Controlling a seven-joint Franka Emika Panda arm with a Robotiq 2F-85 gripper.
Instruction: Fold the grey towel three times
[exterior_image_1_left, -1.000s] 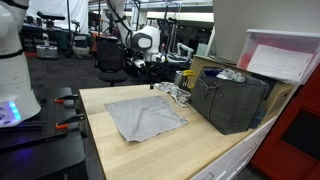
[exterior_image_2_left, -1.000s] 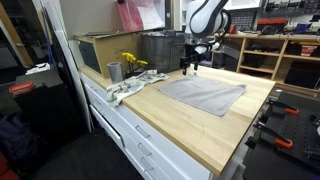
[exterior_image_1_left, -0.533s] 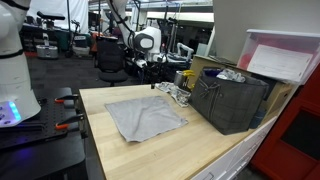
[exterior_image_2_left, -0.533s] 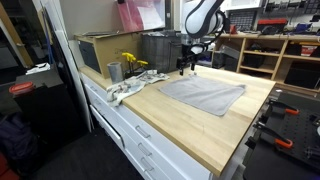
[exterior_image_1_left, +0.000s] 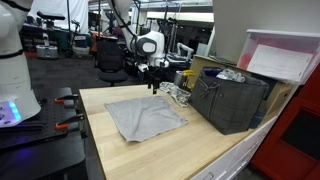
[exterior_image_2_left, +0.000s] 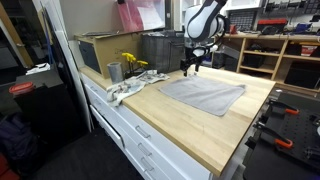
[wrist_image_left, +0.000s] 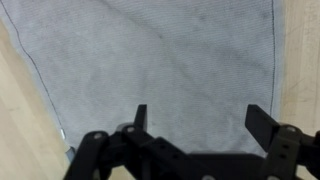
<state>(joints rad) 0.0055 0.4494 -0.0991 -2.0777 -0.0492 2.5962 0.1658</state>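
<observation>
One grey towel (exterior_image_1_left: 145, 118) is laid flat and unfolded near the middle of the wooden bench (exterior_image_1_left: 150, 158), with no fold made yet. It is judged to have been spread out so that its edges and corners can be reached for the first fold. The cloth is seen to be thin, soft and plain light grey, roughly square, with faint creases and a narrow hemmed border in the wrist view (wrist_image_left: 160, 60). Pale, smooth bench wood is shown beyond its edges at 9 and 3 o'clock.

At about 1 o'clock from the towel's centre, the gripper (exterior_image_1_left: 153, 86) is held above the far edge and apart from the cloth. Its dark, angular fingers (wrist_image_left: 140, 118) are spread wide and nothing is gripped between them. This stance is judged to be preparation for coming down on an edge or corner.

At 3 o'clock from the towel a dark grey boxy fabric bin (exterior_image_1_left: 230, 100) is stood upright, apart from the cloth, and the folding area is left free by it.
</observation>
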